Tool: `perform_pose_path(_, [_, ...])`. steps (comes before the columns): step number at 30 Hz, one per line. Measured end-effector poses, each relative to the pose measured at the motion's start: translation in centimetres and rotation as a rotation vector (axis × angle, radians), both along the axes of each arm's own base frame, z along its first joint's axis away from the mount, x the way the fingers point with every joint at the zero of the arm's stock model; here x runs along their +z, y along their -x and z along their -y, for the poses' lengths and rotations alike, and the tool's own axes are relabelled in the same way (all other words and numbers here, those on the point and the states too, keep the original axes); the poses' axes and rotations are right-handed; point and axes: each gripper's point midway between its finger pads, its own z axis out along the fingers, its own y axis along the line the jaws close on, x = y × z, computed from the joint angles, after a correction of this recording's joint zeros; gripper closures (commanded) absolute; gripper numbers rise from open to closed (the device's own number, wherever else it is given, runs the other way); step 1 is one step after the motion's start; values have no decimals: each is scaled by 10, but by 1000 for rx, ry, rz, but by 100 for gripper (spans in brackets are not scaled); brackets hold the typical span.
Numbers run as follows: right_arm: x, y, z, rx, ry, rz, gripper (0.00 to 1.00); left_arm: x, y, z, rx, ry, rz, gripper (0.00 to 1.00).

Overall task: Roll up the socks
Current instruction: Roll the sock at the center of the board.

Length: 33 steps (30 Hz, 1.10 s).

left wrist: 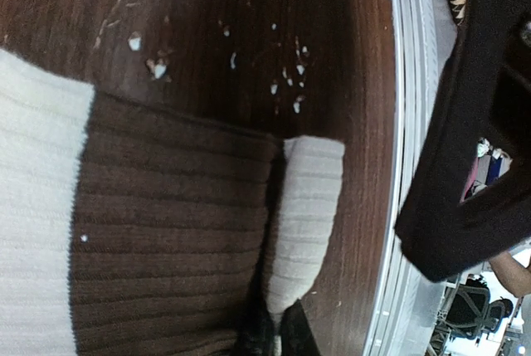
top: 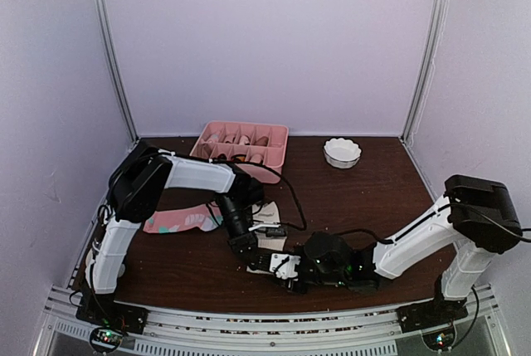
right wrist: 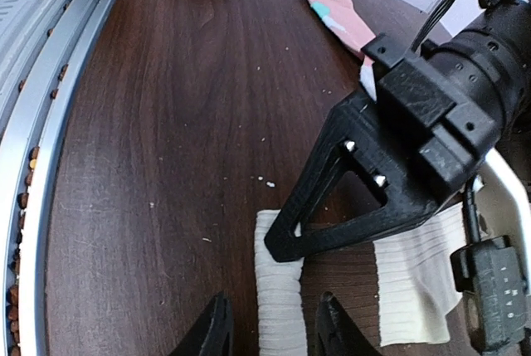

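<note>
Tabletop (right wrist: 166,124), right pincer (right wrist: 272,331) astride cream sock (right wrist: 280,285)

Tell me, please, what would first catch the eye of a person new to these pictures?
At the near middle of the table, the shut left gripper touches the cream sock at its folded end, and the open right gripper straddles that end. The pink sock lies farther left, and a pink tray stands at the far edge.

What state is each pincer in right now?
Left pincer: closed, pinching the cream sock at its folded end.
Right pincer: open, straddling that fold, not gripping it.
</note>
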Motion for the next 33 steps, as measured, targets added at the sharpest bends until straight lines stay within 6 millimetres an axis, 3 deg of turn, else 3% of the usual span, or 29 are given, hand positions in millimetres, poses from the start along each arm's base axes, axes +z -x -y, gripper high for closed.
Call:
perform_pose_path(9, [-37,-4,4,17,87,-42,76,0,1,-1,1,6,-13,99])
perform_pose_path(17, [-40,-12,1,3,63,-60,84,0,3,-4,-7,-4,-26,96])
perform_pose_path(19, [-40,-14,0,0,54,-71,90,0,3,-5,-11,-6,-26,89])
perform_pose_path(22, [-41,-16,0,-1,42,-95,99,1,4,-5,-21,-1,-31,61])
perform_pose_path(25, [-40,-17,0,-1,28,-125,100,10,11,-8,-20,-12,-56,48])
perform_pose_path(29, [-40,-17,1,-5,15,-172,100,15,8,-13,-19,3,13,43])
perform_pose_path(33, [-40,-20,2,-19,-10,-245,100,17,-12,-20,-1,54,190,42])
